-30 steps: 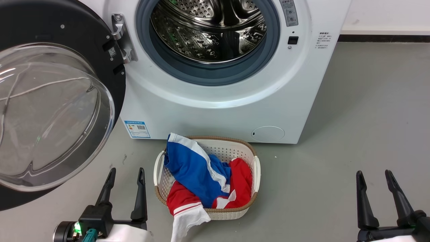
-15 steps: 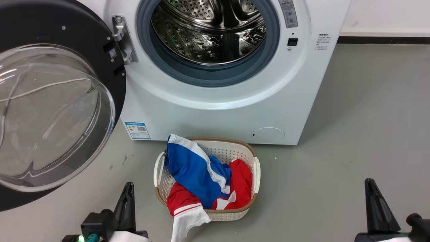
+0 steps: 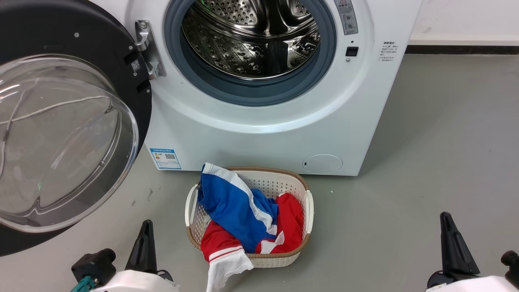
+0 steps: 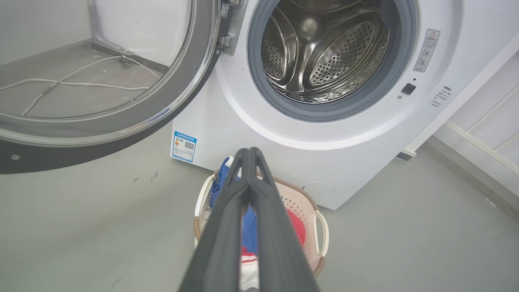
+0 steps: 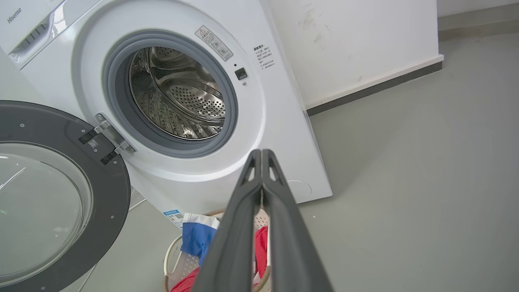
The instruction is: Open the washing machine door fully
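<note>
The washing machine door [image 3: 61, 36] stands swung out to the left on its metal hinge [image 3: 148, 48], its clear glass bowl [image 3: 61, 142] facing me. In the washing machine [image 3: 251, 138], a grey gasket rings the bare steel drum [image 3: 251, 44]. My left gripper [image 3: 146, 223] is low on the floor side, below the door's rim and left of the basket, touching nothing. Its fingertips meet in the left wrist view, so the left gripper [image 4: 247, 151] is shut and holds nothing. My right gripper [image 3: 445, 215] is far right, also shut and holding nothing [image 5: 261, 152]. The door [image 5: 105, 211] shows in the right wrist view too.
A white laundry basket [image 3: 302, 190] with blue, red and white clothes [image 3: 239, 211] sits on the grey floor in front of the machine, between the grippers. A white cable [image 4: 81, 83] lies on the floor behind the door. A wall with a dark baseboard [image 3: 462, 48] runs at right.
Both grippers went from open to shut and drew back toward the bottom edge of the head view. The door has not moved.
</note>
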You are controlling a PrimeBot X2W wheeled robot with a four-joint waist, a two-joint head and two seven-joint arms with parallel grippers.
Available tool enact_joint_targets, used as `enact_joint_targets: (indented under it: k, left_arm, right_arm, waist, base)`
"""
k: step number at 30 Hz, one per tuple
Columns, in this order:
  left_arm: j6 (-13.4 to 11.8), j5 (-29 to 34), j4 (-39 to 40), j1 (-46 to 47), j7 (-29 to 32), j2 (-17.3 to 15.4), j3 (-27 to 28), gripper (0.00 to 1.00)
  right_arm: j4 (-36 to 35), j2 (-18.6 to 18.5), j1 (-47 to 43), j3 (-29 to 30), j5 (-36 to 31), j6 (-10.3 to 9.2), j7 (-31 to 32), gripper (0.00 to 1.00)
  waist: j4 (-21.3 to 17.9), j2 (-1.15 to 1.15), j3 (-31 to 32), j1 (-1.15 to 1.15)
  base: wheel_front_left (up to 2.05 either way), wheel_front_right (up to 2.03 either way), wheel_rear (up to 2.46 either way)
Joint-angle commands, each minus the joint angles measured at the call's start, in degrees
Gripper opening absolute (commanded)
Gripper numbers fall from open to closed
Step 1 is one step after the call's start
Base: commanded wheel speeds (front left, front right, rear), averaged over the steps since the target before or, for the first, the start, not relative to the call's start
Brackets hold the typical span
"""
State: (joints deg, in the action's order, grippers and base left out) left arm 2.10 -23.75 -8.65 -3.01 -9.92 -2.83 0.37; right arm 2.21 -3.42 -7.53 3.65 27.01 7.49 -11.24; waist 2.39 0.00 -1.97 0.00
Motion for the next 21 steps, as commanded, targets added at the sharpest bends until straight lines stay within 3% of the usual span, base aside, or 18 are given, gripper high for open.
enact_joint_targets:
  k: [1,21]
  left_arm:
    - [0.4,-2.2,0.6,1.7,0.4,-0.1,0.3,0.00]
    - [1.8,-20.4,-1.0,3.9,4.8,-0.1,2.0,0.00]
  right_arm:
    - [-0.4,-0.6,1.7,-0.1,2.4,0.01,0.3,0.00]
    - [2.8,-1.2,5.1,-0.4,20.6,0.01,4.1,0.00]
  waist:
    - [0.0,0.00,0.0,0.00]
    - [-0.5,0.00,0.4,0.00]
  base:
    - [0.00,0.00,0.00]
    - [0.00,0.00,0.00]
